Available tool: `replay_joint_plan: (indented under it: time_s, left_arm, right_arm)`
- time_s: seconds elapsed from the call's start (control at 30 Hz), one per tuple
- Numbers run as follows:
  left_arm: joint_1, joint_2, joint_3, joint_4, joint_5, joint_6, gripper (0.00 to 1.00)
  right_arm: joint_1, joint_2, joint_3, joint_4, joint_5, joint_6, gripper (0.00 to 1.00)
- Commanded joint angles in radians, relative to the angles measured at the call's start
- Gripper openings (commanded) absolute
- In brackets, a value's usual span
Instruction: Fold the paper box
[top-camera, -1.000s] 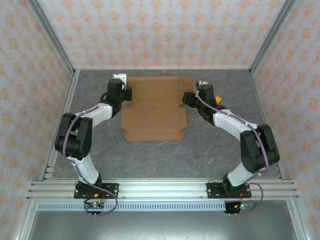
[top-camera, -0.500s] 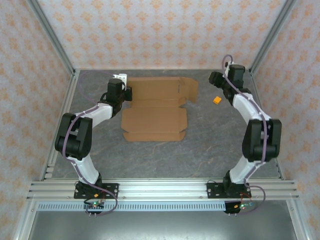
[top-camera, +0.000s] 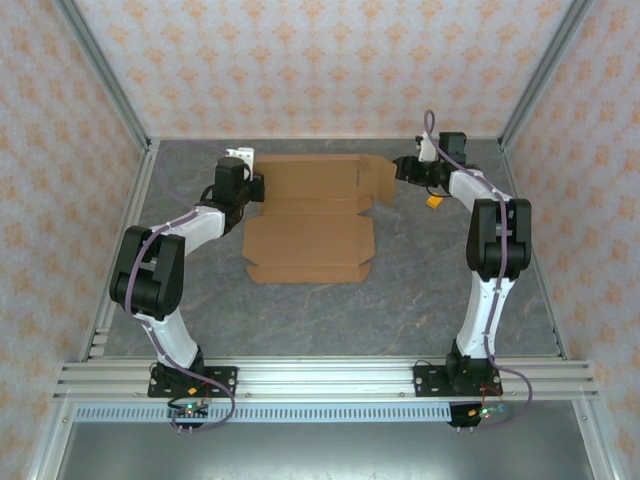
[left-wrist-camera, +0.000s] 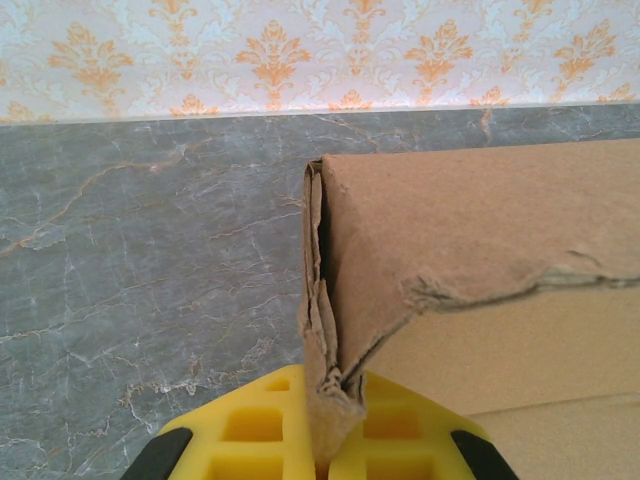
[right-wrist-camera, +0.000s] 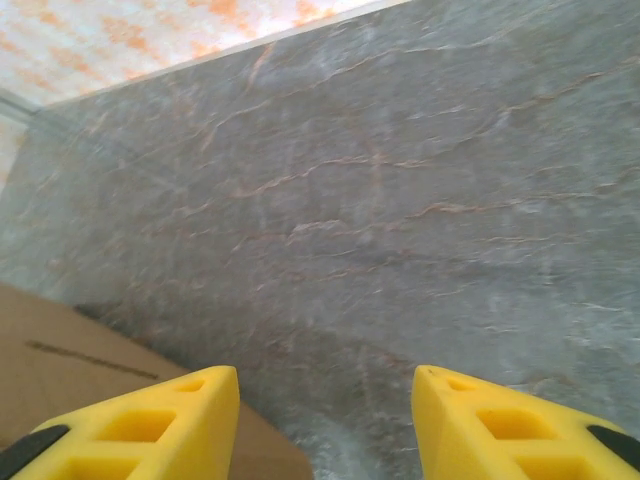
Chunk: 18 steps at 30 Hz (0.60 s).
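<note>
While the left gripper (left-wrist-camera: 325, 445) pinches the left edge of the box (top-camera: 310, 215) and the right gripper (right-wrist-camera: 325, 420) hangs open and empty near its right flap, the back part of the box stands raised off the table (top-camera: 330, 310), its left corner already folded.

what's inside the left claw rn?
A crumpled corner of the paper box, pinched between the shut yellow fingers of the left claw. How deep the cardboard goes is covered by the fingers.
</note>
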<state>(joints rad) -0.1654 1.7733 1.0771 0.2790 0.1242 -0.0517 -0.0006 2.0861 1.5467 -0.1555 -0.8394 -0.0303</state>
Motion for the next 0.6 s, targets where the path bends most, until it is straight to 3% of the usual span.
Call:
replay_joint_plan:
  time_s: [0.0,0.57]
  left_arm:
    - [0.007,-0.026,0.021,0.015,0.005,-0.004,0.0]
    - [-0.002,-0.012,0.032,0.003,-0.024,-0.017,0.0]
  right_arm:
    - [0.005,-0.031,0.002,-0.06,-0.115,-0.088,0.5]
    - [0.047,-0.054,-0.013,-0.21,-0.229,-0.271,0.51]
